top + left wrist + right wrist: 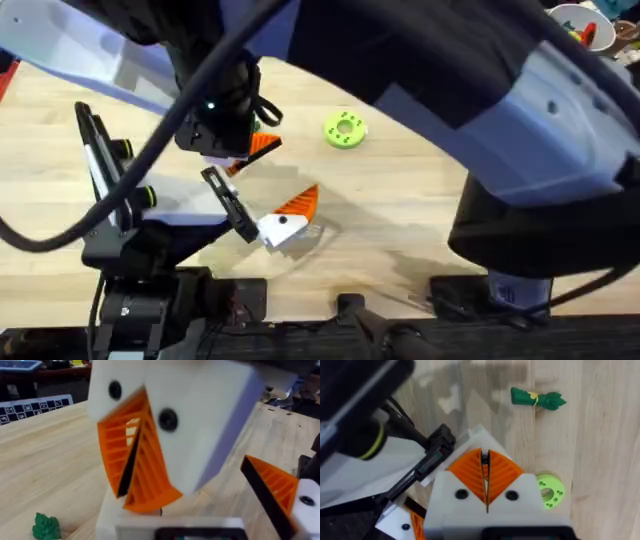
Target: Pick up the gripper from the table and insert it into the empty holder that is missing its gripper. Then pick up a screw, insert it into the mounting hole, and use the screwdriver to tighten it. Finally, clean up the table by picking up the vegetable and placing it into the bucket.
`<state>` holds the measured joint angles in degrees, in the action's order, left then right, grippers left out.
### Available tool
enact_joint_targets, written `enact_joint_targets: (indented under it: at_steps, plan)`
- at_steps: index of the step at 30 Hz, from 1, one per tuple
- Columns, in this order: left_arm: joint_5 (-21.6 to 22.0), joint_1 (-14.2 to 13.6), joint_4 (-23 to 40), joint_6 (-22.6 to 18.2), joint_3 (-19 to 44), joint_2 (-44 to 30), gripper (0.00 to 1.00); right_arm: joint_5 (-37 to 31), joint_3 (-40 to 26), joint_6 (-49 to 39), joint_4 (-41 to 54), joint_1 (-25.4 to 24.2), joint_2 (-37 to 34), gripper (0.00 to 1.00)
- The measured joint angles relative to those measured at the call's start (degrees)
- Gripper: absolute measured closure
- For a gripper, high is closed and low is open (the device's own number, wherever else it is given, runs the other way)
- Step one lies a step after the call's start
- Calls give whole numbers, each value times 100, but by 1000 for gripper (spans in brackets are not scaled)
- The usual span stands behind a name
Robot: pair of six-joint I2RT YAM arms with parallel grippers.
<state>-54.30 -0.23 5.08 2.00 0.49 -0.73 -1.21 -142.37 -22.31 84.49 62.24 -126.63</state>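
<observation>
My right gripper (pixel 240 150) points down at the table's left middle, its orange pads (pixel 502 477) shut flat together. I cannot tell whether anything sits between them, and where the gripper piece for the left arm is now is not to be made out. Just under those pads stands the white holder (pixel 106 510), one finger of my left gripper (pixel 245 200). That gripper's other finger (pixel 280 487) carries its orange wedge and stands far off, so the left gripper is open. The green vegetable (pixel 537 398) lies on the bare wood beside them. Screw, screwdriver and bucket are out of view.
A bright green disc with holes (pixel 345 130) lies to the right of the grippers. A white bowl (pixel 585 25) with colourful things sits at the far right corner. The right arm's body (pixel 480 90) spans the upper table. A checkerboard sheet (pixel 30 407) lies at the table's edge.
</observation>
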Motion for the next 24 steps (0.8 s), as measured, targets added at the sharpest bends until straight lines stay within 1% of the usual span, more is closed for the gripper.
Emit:
enact_joint_targets:
  at_steps: [12,13,14,16,17,19,20,21,24]
  plan:
    - [-2,0,0,0,0,0,15,0,0,0,-2,0,0,995]
    - [-2,0,0,0,0,0,15,2,0,7,4,0,0,969]
    - [-15,-2,0,-4,0,-2,16,-6,0,35,11,0,0,870]
    - [-52,-6,8,8,0,0,15,-106,-10,40,36,-19,0,586]
    - [-50,-2,7,7,0,0,16,-140,-33,42,92,-48,2,427]
    - [-60,0,7,8,0,0,16,-232,-69,42,118,-111,3,154]
    - [-63,0,9,7,0,0,15,-264,-87,28,116,-144,4,60]
    - [-62,0,7,2,0,1,15,-262,-90,47,119,-178,15,29]
    - [-76,0,7,-4,0,4,15,-262,-90,101,137,-179,38,17]
